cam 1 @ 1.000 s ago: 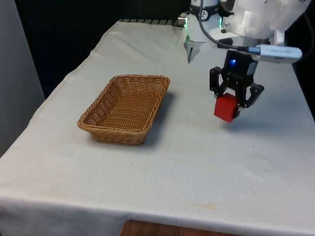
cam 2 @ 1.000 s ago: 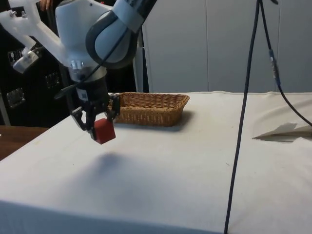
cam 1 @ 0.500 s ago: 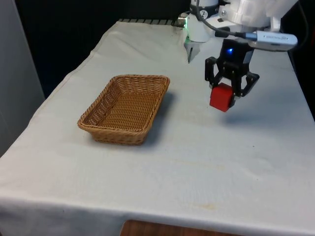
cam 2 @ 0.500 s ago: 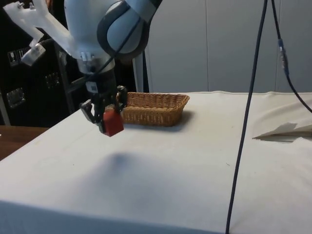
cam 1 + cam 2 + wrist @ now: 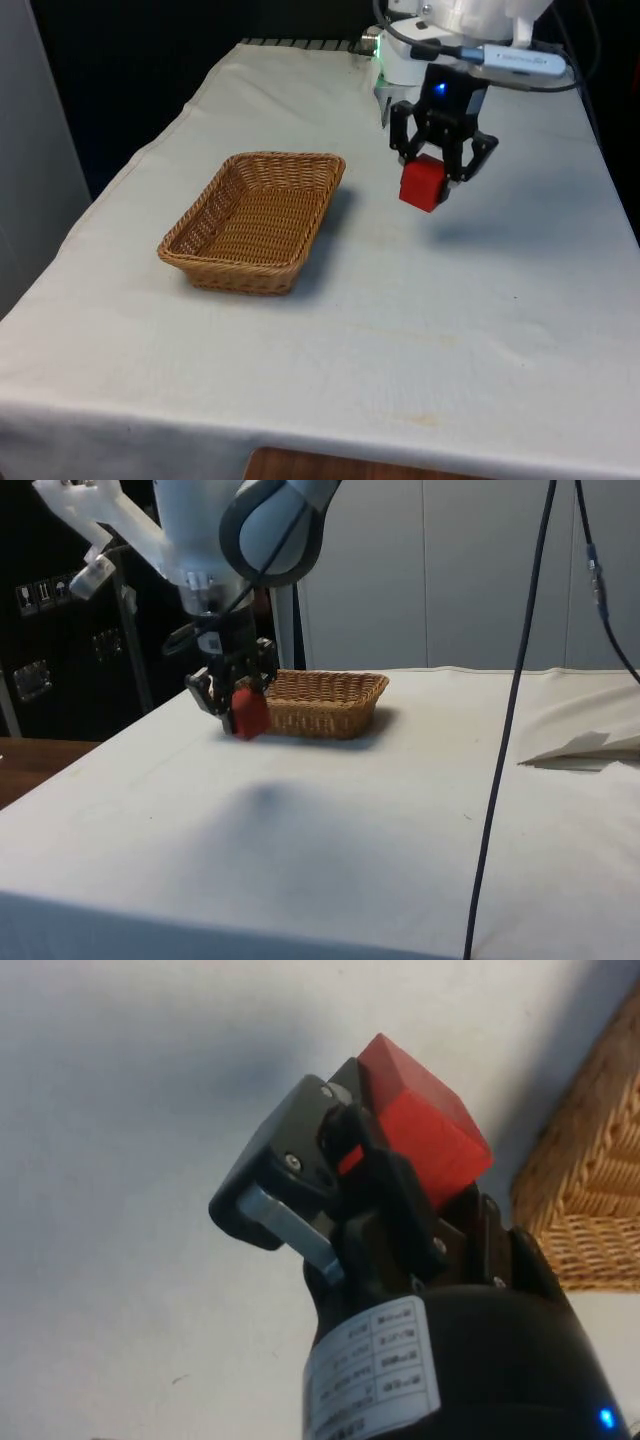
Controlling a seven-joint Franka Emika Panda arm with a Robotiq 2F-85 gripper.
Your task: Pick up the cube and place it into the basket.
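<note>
- The red cube (image 5: pixel 422 183) is in the air, well above the white cloth (image 5: pixel 450 300), and it does not touch the table. It hangs on the front view's right of the basket (image 5: pixel 255 220), near the rim but not yet over the inside.
- The gripper (image 5: pixel 432 178) holds the cube between its two black fingers; in the wrist view the fingers (image 5: pixel 400 1195) press on two opposite faces of the cube (image 5: pixel 425 1135) and much of the block stands out beyond the tips.
- We judge that the step in hand is the carry toward the basket, so the lift is done and the release is not yet done.
- The basket is woven, shallow and has nothing in it; in the side view the cube (image 5: pixel 248 710) stands in front of the basket's near wall (image 5: pixel 315 705).
- To do this step well, we would keep the cube higher than the rim while it crosses, because a low pass could push the light basket away.
- We would bring the cube over the middle of the basket floor, not over the sloped wall.
- We would lower it before opening, so the cube does not bounce out.
</note>
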